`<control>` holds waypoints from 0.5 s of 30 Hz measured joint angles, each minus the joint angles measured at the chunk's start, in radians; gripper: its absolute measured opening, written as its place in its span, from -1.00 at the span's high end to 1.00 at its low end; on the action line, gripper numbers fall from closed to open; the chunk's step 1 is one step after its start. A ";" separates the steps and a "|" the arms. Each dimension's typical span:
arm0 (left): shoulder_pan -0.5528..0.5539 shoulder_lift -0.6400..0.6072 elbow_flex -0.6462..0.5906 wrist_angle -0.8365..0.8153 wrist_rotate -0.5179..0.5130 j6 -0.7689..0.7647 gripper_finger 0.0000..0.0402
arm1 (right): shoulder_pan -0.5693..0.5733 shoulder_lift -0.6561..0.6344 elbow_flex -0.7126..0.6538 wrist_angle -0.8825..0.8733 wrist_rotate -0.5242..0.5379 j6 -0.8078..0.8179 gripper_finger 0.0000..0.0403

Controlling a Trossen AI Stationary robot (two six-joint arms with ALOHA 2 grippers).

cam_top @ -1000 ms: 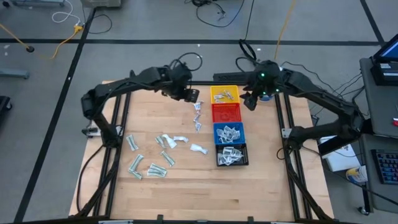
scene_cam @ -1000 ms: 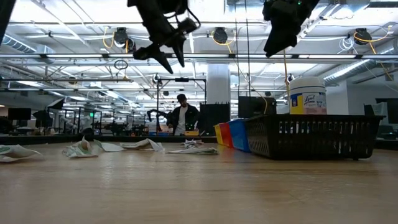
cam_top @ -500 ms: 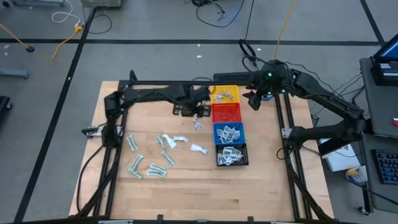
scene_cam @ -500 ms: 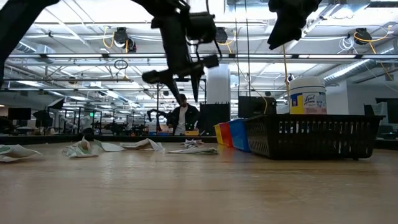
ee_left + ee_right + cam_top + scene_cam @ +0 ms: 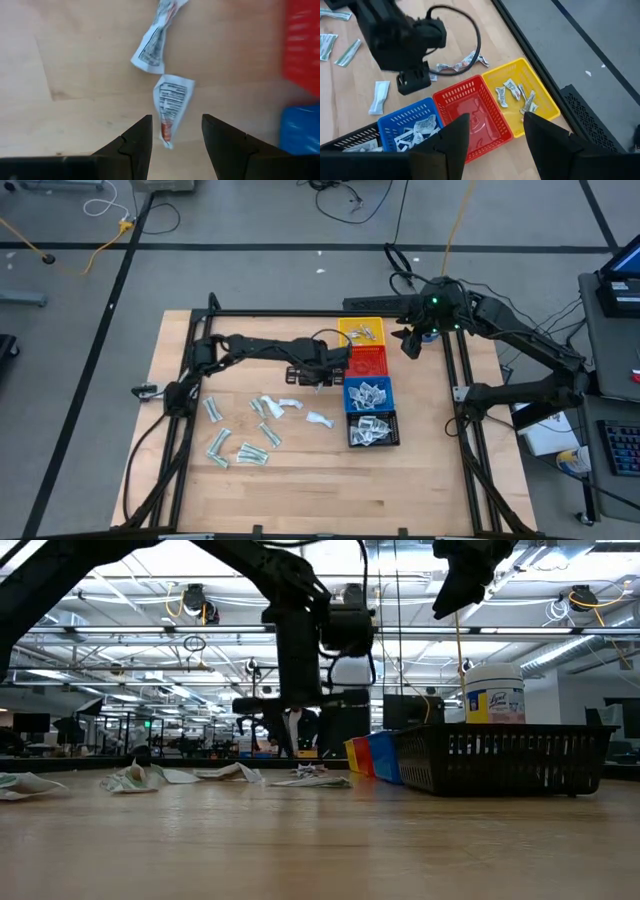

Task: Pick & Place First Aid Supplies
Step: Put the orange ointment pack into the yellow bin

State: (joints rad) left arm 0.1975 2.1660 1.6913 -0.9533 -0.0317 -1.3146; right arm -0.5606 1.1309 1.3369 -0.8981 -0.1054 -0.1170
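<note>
My left gripper point(image 5: 318, 378) point(image 5: 172, 135) is open and hovers low over the table beside the red bin point(image 5: 364, 361). Its fingers stand on either side of a white sachet with a red mark point(image 5: 170, 107), which lies flat on the wood. A second crumpled sachet point(image 5: 152, 47) lies just beyond it. Several more packets point(image 5: 265, 405) and pale green wrappers point(image 5: 218, 445) lie scattered toward the table's left and near side. My right gripper point(image 5: 410, 345) point(image 5: 492, 135) is open and waits high beside the yellow bin point(image 5: 362, 331), holding nothing.
A row of bins runs from far to near: yellow, red, blue point(image 5: 369, 394) and black point(image 5: 373, 428); all but the red one hold packets. A white jar with a yellow label point(image 5: 494, 693) stands behind the black bin. Bare wood lies along the near edge.
My left gripper has swung from the table's far edge toward the near edge and dropped down beside the red bin, ending just over the sachets there. It has stayed open. The packets have not moved.
</note>
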 joint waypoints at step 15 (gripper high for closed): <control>-0.028 0.052 0.000 -0.010 -0.016 0.019 0.73 | 0.000 -0.012 0.000 -0.005 0.002 -0.001 0.10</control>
State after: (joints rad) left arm 0.1697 2.2181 1.6913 -0.9633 -0.0482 -1.2956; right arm -0.5606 1.1191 1.3369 -0.9034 -0.1034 -0.1177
